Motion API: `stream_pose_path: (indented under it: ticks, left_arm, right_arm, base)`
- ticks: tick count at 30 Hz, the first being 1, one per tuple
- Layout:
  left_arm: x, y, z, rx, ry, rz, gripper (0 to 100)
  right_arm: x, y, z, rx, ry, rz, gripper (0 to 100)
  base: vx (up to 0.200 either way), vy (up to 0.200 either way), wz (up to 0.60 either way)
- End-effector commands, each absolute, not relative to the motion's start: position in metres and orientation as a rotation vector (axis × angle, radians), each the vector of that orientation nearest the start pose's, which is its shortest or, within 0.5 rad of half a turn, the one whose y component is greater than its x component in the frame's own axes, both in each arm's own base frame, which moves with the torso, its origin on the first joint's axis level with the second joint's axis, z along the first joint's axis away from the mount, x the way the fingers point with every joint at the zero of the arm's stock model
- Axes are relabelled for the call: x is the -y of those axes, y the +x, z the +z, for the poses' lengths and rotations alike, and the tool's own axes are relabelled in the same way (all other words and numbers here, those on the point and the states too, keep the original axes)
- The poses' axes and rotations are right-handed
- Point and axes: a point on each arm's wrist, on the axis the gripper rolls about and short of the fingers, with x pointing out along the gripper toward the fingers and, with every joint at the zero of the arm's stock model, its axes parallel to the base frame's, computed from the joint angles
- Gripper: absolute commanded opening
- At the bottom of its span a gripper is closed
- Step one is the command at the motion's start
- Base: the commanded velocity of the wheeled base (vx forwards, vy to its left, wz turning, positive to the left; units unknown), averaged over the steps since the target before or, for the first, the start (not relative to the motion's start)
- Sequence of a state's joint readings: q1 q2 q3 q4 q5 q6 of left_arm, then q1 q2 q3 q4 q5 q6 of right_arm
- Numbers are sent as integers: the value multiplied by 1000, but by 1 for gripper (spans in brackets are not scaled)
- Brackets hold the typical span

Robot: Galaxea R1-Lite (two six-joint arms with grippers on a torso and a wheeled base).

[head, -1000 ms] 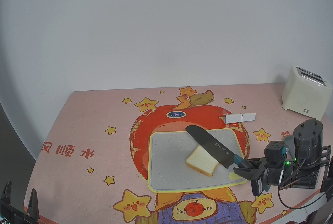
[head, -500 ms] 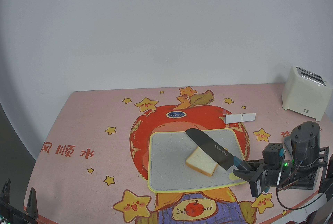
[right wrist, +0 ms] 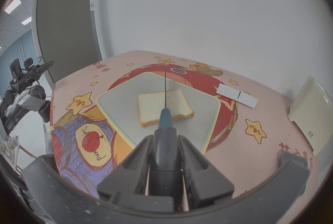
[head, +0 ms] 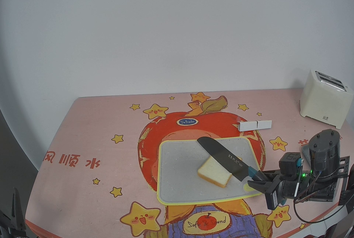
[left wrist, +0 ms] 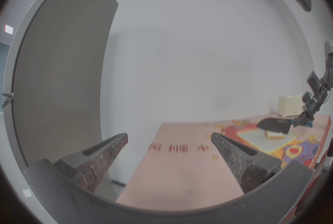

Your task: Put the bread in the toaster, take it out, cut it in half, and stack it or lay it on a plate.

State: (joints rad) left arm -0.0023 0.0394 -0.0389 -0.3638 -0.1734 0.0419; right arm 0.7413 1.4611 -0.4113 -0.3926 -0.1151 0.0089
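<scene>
1. Claw first: our right gripper [head: 260, 180], in the lower right of the head view, is clamped tight on the handle of the knife [head: 224, 155]. The dark blade points toward the upper left, across the slice.
2. Our left gripper [left wrist: 170, 139] hangs at the lower left corner with its fingers spread wide, holding nothing, well apart from the work.
3. The bread [head: 215, 172] lies flat on the cutting board [head: 177, 172], a little right of centre in the frame. In the right wrist view the blade runs edge-on over its middle, but we cannot tell whether the edge touches the crumb.
4. We judge the slice light, soft and easy to squash or tear. It calls for a sawing stroke with little pressure, and afterwards a gentle hold on opposite crust edges.
5. The toaster [head: 324, 98] stands at the right edge, well apart from the board.
</scene>
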Motion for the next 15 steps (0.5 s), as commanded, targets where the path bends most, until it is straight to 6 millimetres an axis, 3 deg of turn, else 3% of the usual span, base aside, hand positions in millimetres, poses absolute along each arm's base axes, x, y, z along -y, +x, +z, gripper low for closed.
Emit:
stream_pose_path:
  ticks: [1, 2, 3, 12, 15]
  left_arm:
    - [5, -13, 140, 265, 130, -222, 100]
    - [6, -11, 144, 260, 144, -242, 100]
    - [6, -6, 150, 243, 157, -263, 0]
    - [7, 19, 187, 255, 164, -310, 0]
    - [7, 36, 206, 264, 171, -313, 0]
  right_arm:
    - [-133, 150, 124, -601, -265, 598, 0]
    - [-133, 150, 124, -601, -265, 598, 0]
    - [-133, 150, 123, -602, -265, 598, 0]
    - [-133, 149, 123, -602, -266, 601, 0]
    - [-133, 150, 123, -602, -266, 600, 0]
  base:
    - [0, 0, 0]
    - [0, 0, 0]
    - [0, 0, 0]
    - [0, 0, 0]
    - [0, 0, 0]
